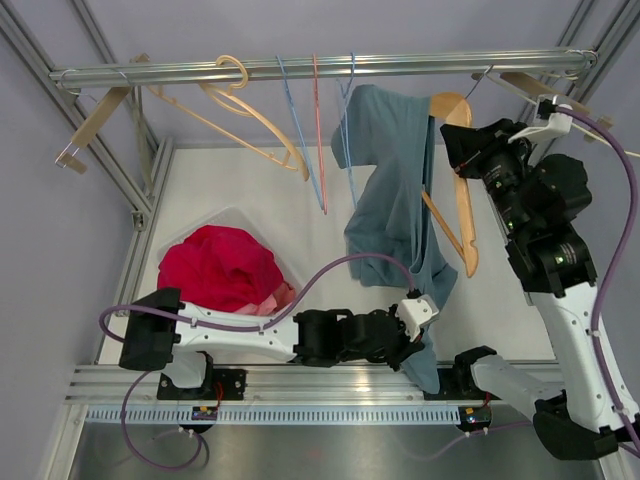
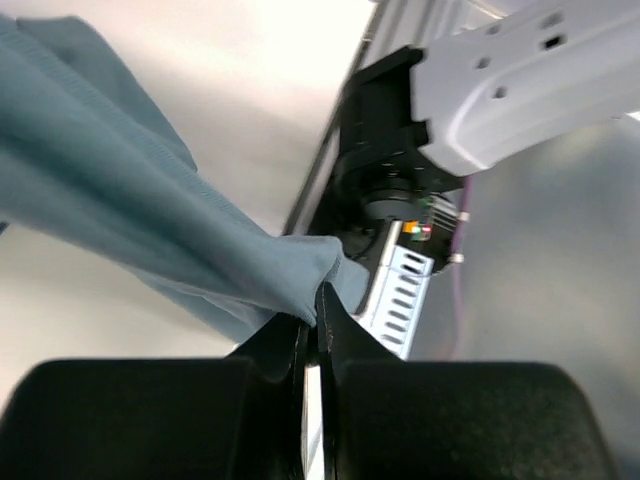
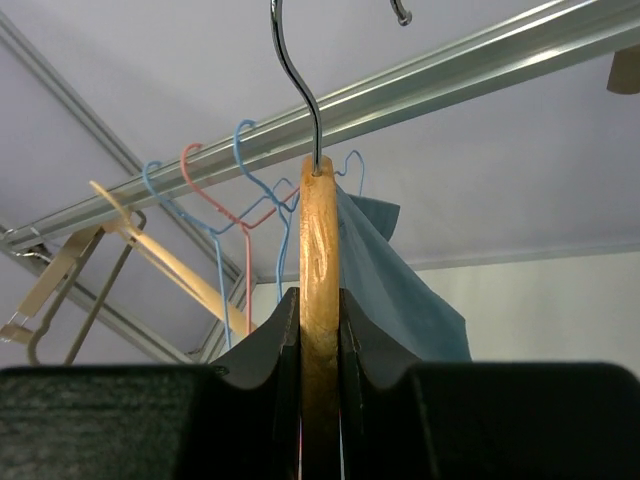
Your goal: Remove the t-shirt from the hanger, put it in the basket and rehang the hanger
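Note:
A blue-grey t-shirt (image 1: 390,190) hangs off a wooden hanger (image 1: 460,215) whose metal hook is off the rail. Its cloth stretches down toward the table's front edge. My left gripper (image 1: 418,348) is low at the front, shut on the shirt's bottom corner. In the left wrist view the t-shirt (image 2: 130,190) bunches into a fold pinched between the jaws of the left gripper (image 2: 318,303). My right gripper (image 1: 452,150) is up by the rail, shut on the hanger. In the right wrist view the hanger's (image 3: 320,240) wooden neck is clamped in the right gripper (image 3: 320,315), with the t-shirt (image 3: 395,285) draped behind.
The metal rail (image 1: 320,68) carries empty hangers: a pale wooden one (image 1: 250,115), thin blue and pink wire ones (image 1: 312,140), and wooden ones at both ends. A red garment heap (image 1: 220,268) lies at the left. The right arm's base (image 2: 500,90) stands close to my left gripper.

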`<state>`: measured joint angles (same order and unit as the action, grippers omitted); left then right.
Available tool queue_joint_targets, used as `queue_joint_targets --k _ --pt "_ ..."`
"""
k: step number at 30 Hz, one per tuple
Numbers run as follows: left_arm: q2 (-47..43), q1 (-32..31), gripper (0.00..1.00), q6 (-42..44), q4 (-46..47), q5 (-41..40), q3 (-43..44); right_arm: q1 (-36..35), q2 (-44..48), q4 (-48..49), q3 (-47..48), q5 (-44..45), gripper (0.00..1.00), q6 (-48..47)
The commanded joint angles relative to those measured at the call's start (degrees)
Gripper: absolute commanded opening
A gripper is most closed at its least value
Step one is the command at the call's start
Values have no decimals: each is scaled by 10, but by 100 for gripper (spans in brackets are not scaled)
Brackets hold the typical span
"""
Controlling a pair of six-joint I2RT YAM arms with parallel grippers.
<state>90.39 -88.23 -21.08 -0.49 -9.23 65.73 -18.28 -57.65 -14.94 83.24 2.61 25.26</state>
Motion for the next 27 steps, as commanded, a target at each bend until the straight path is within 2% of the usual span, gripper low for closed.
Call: queue_joint_targets --k 1,3,6,9,12,15,17,22,26,27 --pt "-2 -32 0 2 -86 23 -42 3 34 106 69 9 0 -6" --pt "-51 -31 0 14 -86 -10 -57 3 75 77 46 -4 0 -20" --pt "-118 -31 0 25 -114 -104 -57 3 139 22 -2 -23 0 -34" --pt "-189 -31 0 47 -108 -169 -53 3 214 -15 -64 7 0 -49" --pt "-224 -31 0 92 -76 -212 -36 3 277 -38 -88 17 0 -50" --pt "-229 -16 0 140 -21 -264 -4 3 307 -94 -71 -8 0 -45" --pt "-217 8 0 175 2 -260 13 3 328 -103 -69 -20 0 -41" --pt "-144 83 0 174 31 -154 93 3 360 -143 -47 -74 0 -37" --pt "-98 122 0 206 78 -163 137 2 381 -164 -25 -93 0 -32" --pt "-88 125 13 226 104 -183 144 2 385 -167 -20 -101 0 -31"
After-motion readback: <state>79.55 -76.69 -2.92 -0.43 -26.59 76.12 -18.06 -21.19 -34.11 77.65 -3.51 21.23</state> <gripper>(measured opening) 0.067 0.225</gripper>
